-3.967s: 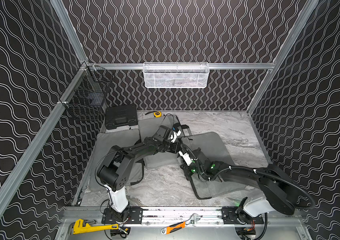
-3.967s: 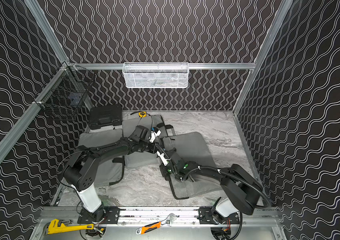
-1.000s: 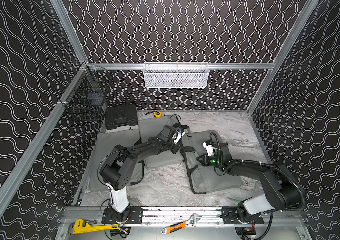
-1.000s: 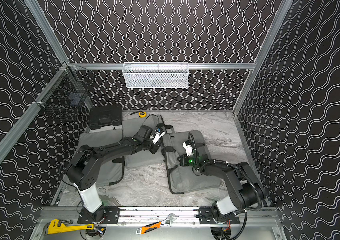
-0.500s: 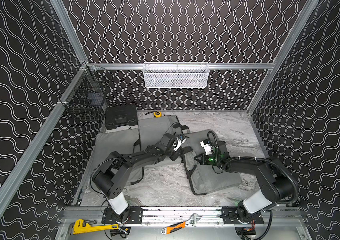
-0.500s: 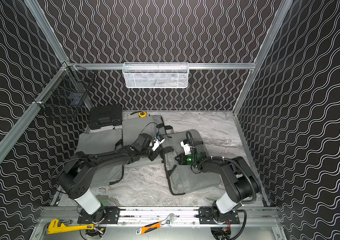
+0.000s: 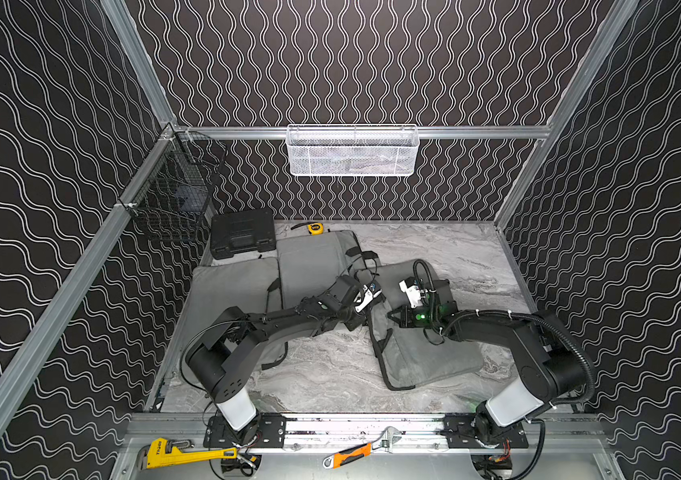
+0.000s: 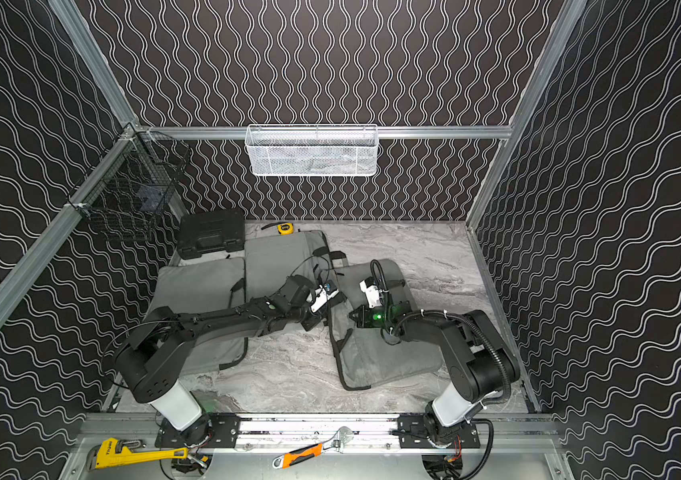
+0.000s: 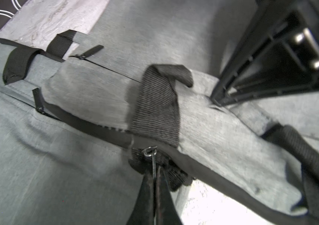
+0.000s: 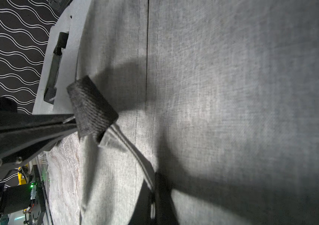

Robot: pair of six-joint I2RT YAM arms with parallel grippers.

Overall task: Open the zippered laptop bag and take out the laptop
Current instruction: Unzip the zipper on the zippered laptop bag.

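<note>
My left gripper was pinched fully together on the small metal zipper pull of the grey fabric zippered laptop bag. It gripped right at the foot of that bag's black webbing handle, which stood up in a loop just beyond my fingertips. My right gripper was closed tight as well, its tips nipping a raised ridge of the same bag's grey cloth a little way along that edge. In the left wrist view its black frame came down onto the bag near the handle. The left wrist picture showed the zipper pull clearly, but not how far the zipper stood open.

In a top view the bag lay flat on the grey marble-patterned tabletop, on my right arm's side, with my two grippers meeting at its inner edge. Two more grey fabric bags lay nearby, one in the middle close beside it and one toward the left wall. Behind them sat a black plastic hard case and a yellow tape measure. A white mesh basket hung on the back rail and a black wire basket on the left rail. By the front rail lay a yellow pipe wrench and an orange-handled adjustable wrench.
</note>
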